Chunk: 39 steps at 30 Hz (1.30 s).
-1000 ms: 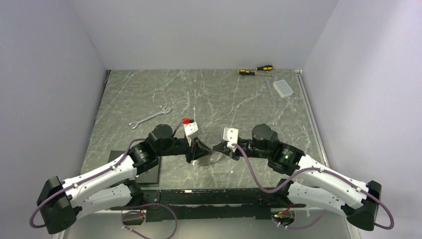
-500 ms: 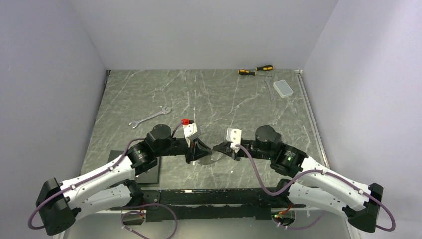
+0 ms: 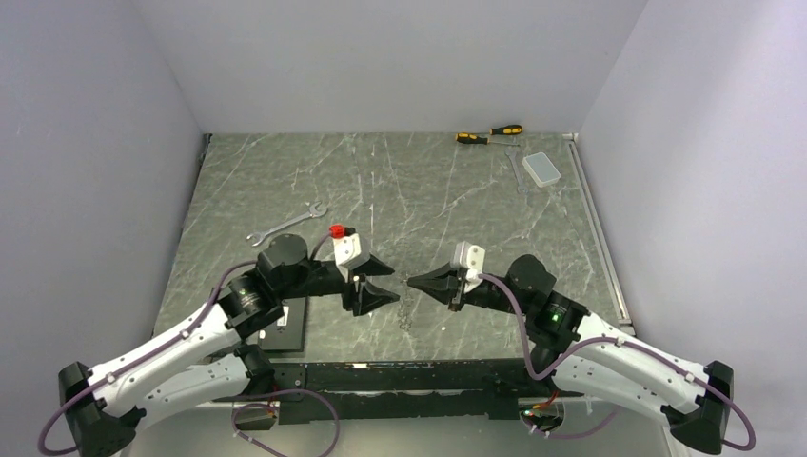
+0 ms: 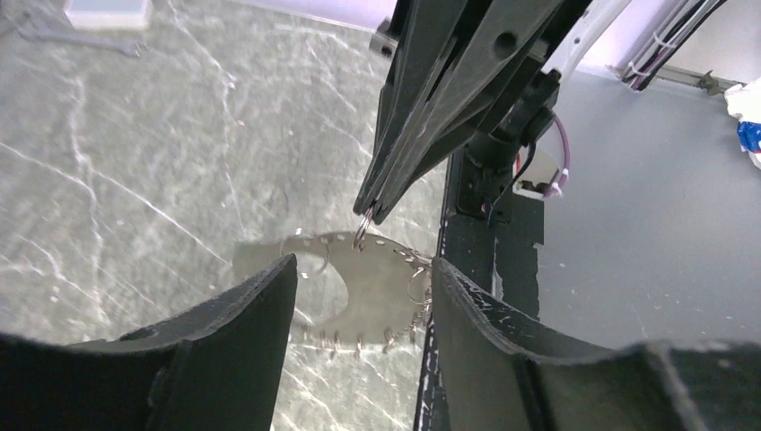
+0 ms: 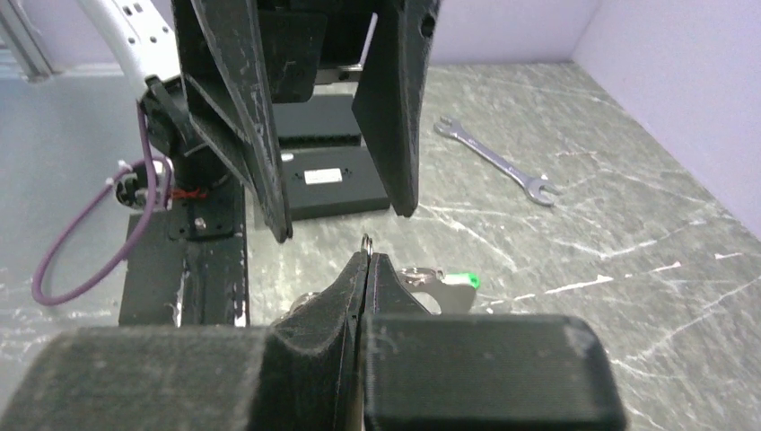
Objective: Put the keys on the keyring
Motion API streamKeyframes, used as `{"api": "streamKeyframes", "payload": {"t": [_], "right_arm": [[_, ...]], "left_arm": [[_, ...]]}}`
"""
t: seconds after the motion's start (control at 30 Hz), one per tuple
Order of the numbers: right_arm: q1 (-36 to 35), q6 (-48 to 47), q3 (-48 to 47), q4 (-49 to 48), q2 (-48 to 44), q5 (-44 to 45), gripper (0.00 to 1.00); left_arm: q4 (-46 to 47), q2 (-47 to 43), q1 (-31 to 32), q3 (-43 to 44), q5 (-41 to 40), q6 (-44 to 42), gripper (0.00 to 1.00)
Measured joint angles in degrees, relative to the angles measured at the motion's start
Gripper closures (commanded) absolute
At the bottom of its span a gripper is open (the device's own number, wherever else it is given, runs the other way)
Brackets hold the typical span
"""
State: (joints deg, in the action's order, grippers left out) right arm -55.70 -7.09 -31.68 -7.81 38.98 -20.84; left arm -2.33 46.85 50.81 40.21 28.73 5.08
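The keyring (image 4: 386,292), a flat grey crescent-shaped ring with small loops round its rim, hangs from my right gripper above the marble table; it shows faintly in the top view (image 3: 406,311). The key's green head (image 5: 462,280) is at the keyring's edge (image 5: 422,277). My left gripper (image 4: 363,265) is open and empty, its fingers either side of the keyring from above (image 3: 392,284). My right gripper (image 5: 366,256) is shut, with a small silver loop pinched at its tip, just above the keyring (image 4: 370,211) (image 3: 411,282).
A silver wrench (image 3: 285,224) lies left of centre. Yellow-and-black screwdrivers (image 3: 488,134) and a white box (image 3: 542,168) are at the far right. A flat black box (image 3: 285,324) lies under the left arm. The black base rail (image 3: 400,376) runs along the near edge.
Both arms have risen a little. The grippers were tip to tip over the keyring; now a gap shows between them.
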Motion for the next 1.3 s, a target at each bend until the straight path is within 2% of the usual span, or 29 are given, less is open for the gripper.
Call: {"api": "streamKeyframes", "payload": {"t": [0.3, 0.63, 1.3], "right_arm": [[0.02, 8.33, 3.5, -12.46, -0.76, -0.07, 1.0], [0.0, 13.88, 4.04, -19.63, -0.83, -0.04, 1.0], [0.0, 16.15, 4.13, -21.46, 0.26, 0.85, 1.0]], "left_arm": [[-3.19, -2.19, 0.0, 5.09, 0.02, -4.76, 0.54], [-4.39, -0.15, 0.0, 5.81, 0.61, -6.14, 0.67], [0.44, 0.87, 0.0, 5.84, 2.16, -3.67, 0.74]]}}
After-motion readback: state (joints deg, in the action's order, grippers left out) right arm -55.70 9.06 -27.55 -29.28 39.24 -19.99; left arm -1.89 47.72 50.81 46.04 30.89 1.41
